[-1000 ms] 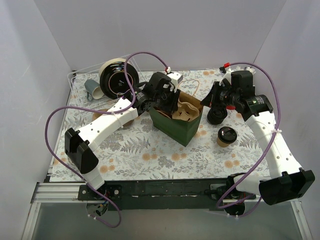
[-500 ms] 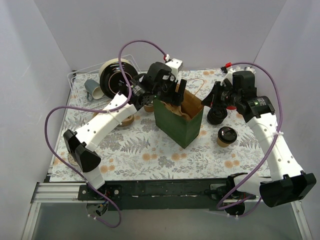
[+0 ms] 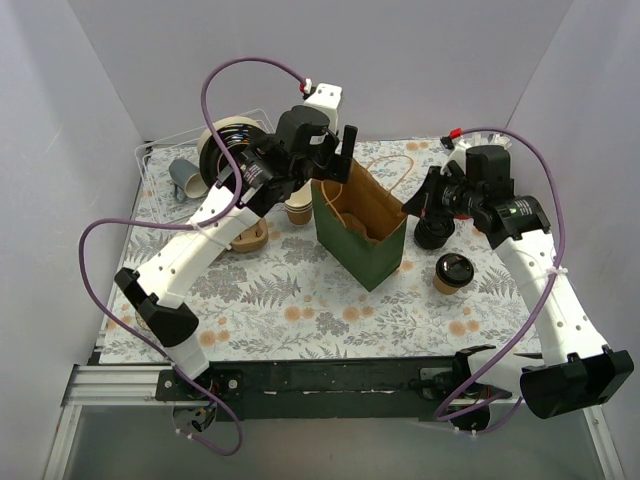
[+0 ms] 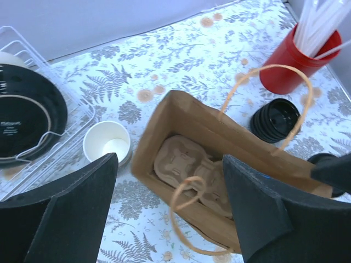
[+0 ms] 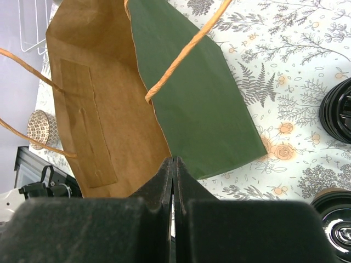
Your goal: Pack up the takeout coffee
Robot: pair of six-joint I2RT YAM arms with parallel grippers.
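Observation:
The takeout coffee (image 3: 452,272), a short tan cup with a black sip lid, stands on the mat to the right of the green-and-brown paper bag (image 3: 362,238). Its lid shows at the bottom right of the right wrist view (image 5: 335,220). The bag stands open with a cardboard cup carrier (image 4: 189,167) inside. My left gripper (image 3: 335,150) hovers above the bag's back left corner, open and empty, with its fingers (image 4: 60,213) wide apart. My right gripper (image 3: 407,208) is shut on the bag's right rim (image 5: 173,160).
A stack of loose black lids (image 3: 433,232) lies behind the coffee. A lidless cup (image 3: 297,212) stands left of the bag. A dish rack with black plates (image 3: 230,155) and a grey mug (image 3: 185,178) are at the back left. A red cup of straws (image 4: 299,60) stands at the back.
My left gripper has risen out of the bag and moved back, leaving the cup carrier inside. The bag now stands more upright. My right gripper has stayed on the rim.

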